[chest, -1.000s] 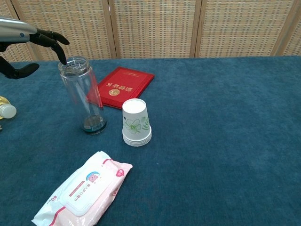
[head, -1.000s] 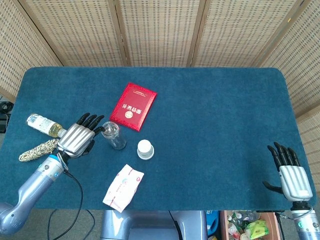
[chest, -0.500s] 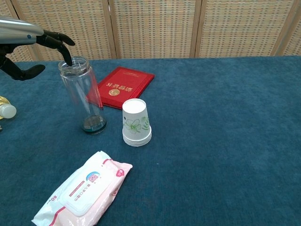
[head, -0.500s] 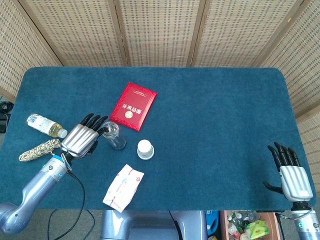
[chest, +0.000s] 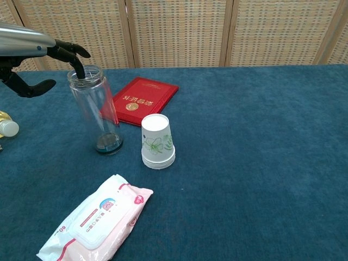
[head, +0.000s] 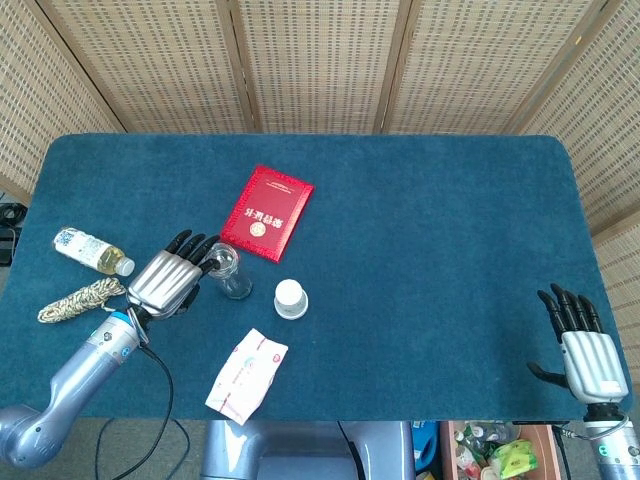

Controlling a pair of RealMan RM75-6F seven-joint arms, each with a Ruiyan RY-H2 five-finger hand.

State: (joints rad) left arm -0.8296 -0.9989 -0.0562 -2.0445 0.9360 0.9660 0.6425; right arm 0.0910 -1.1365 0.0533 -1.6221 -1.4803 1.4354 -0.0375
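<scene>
One clear glass jar (chest: 99, 111) stands upright and uncapped on the blue table (head: 430, 220), left of centre. The left hand (head: 170, 277) is at its rim with fingers spread; one fingertip (chest: 81, 72) dips over the jar's mouth while the thumb hangs apart to the left, so nothing is gripped. Just right of the jar sits one stack of paper cups (chest: 157, 142), upside down, with a green leaf print. Behind both lies one red booklet (head: 266, 212), flat. In front, near the table edge, lies one pack of wet wipes (chest: 95, 220). Left of the hand are one small plastic bottle (head: 90, 251) on its side and one coil of rope (head: 78, 299). The right hand (head: 585, 350) rests well apart at the near right corner, fingers spread, holding nothing.
</scene>
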